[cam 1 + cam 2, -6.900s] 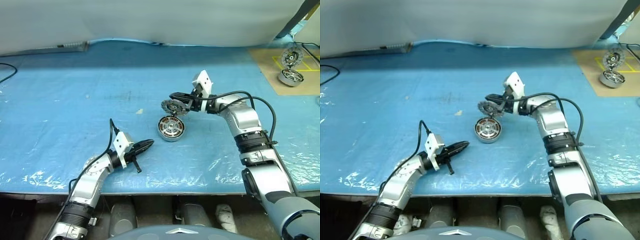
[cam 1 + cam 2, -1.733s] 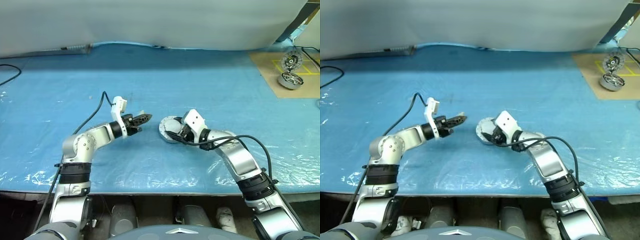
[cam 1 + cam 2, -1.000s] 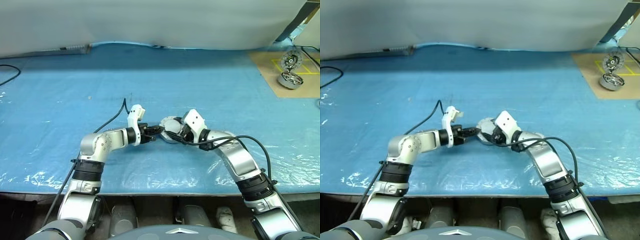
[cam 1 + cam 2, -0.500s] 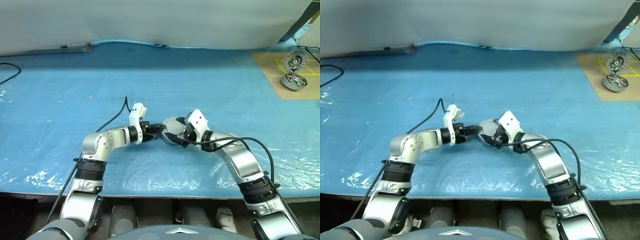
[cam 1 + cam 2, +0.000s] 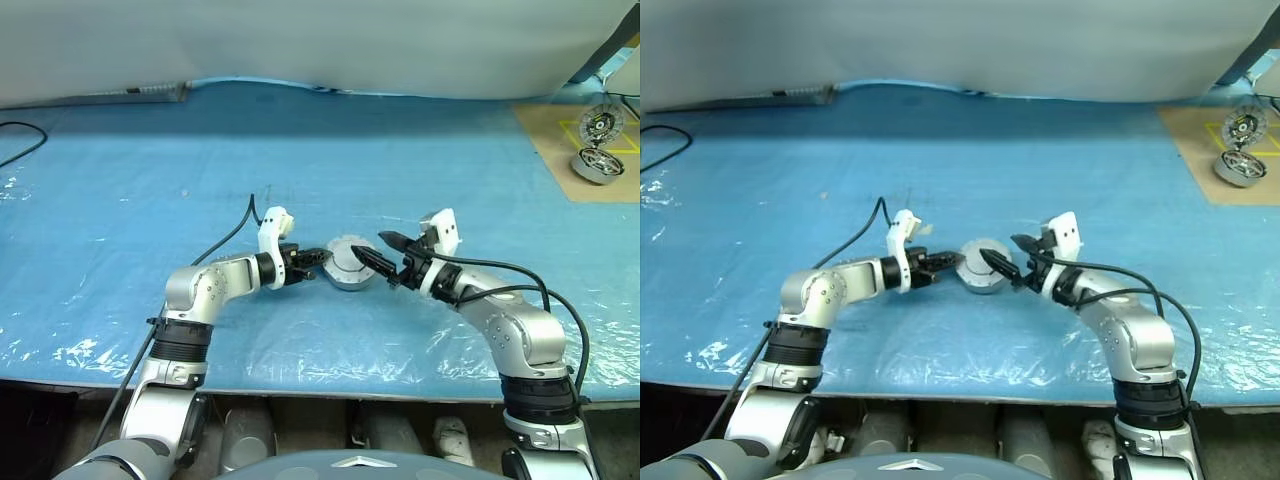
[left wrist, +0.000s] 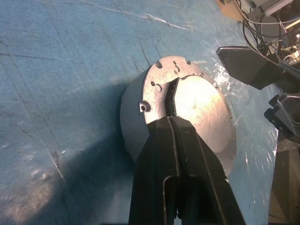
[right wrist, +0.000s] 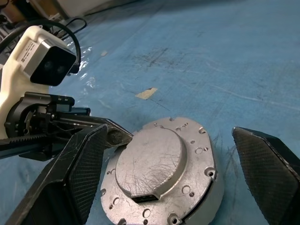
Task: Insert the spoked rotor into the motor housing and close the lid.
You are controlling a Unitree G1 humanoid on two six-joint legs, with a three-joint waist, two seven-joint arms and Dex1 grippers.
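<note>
the blue plastic-covered table [image 5: 120,190] carries the work at its near-centre. the motor housing [image 5: 333,281] sits there, closed: the lid [image 5: 349,262] lies flat on top of it, plain grey face up with its raised hub showing, several small holes round the rim. the spoked rotor cannot be seen with the lid down.

the left gripper [image 5: 318,258] comes in from nine o'clock of the housing. its two black fingers are pressed together with no gap, and they hold nothing. in the left wrist view the closed tips [image 6: 169,123] rest against the lid's top face at its near edge, beside a dark slot cut in the raised hub. contact appears light; whether the tips bear down cannot be told.

the right gripper [image 5: 388,252] stands at three o'clock of the housing, fingers spread wide and empty. one finger [image 5: 375,262] reaches over the lid's edge, the other [image 5: 394,240] is raised clear behind it. in the right wrist view the two fingers frame the lid from either side without touching it.

a small pale scrap [image 7: 146,93] lies on the sheet just off the housing, at ten o'clock.

at the far two o'clock corner, on a brown board [image 5: 560,135] with yellow markings, a shiny silver spoked unit [image 5: 597,163] rests, with a second spoked wheel [image 5: 601,126] upright behind it.

a black cable [image 5: 18,138] lies at the far ten o'clock edge.
</note>
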